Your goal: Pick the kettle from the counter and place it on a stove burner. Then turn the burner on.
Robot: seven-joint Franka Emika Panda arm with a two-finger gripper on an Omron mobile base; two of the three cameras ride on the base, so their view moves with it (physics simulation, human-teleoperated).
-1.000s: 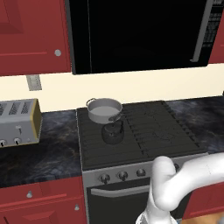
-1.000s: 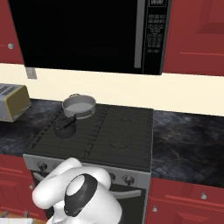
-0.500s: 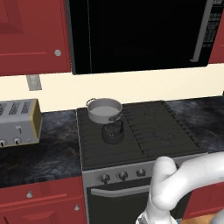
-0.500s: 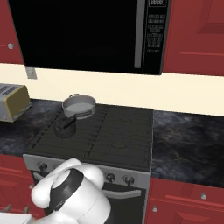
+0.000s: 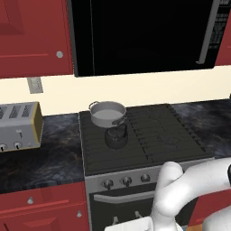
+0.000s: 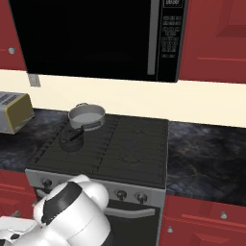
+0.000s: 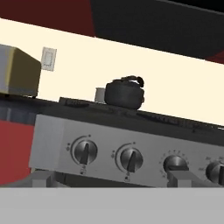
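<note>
The small dark kettle (image 5: pixel 116 136) (image 6: pixel 72 140) stands upright on the stove's front left burner, just in front of the silver pot (image 5: pixel 108 113). In the hand view the kettle (image 7: pixel 124 92) rises above the stove's front edge. My gripper (image 7: pixel 113 179) hangs low before the silver control panel. It is open and holds nothing, with one fingertip (image 7: pixel 41 177) below and to the left of the leftmost knob (image 7: pixel 85 151) and the other below the third knob (image 7: pixel 175 164). The second knob (image 7: pixel 130 158) lies between them. The dark marbled counter (image 5: pixel 49 158) (image 6: pixel 206 153) flanks the stove (image 5: pixel 153 135).
A boxy silver toaster (image 5: pixel 18 126) (image 6: pixel 12 111) (image 7: pixel 17 72) sits on the left counter. A black microwave (image 5: pixel 144 36) hangs over the stove. Red cabinet fronts (image 5: pixel 40 207) run below the counter. My white arm (image 5: pixel 180 194) (image 6: pixel 72 211) bends low before the oven door.
My arm has shifted a little in front of the oven, with the elbow turning. The kettle, pot and toaster have stayed put, and the gripper remains open.
</note>
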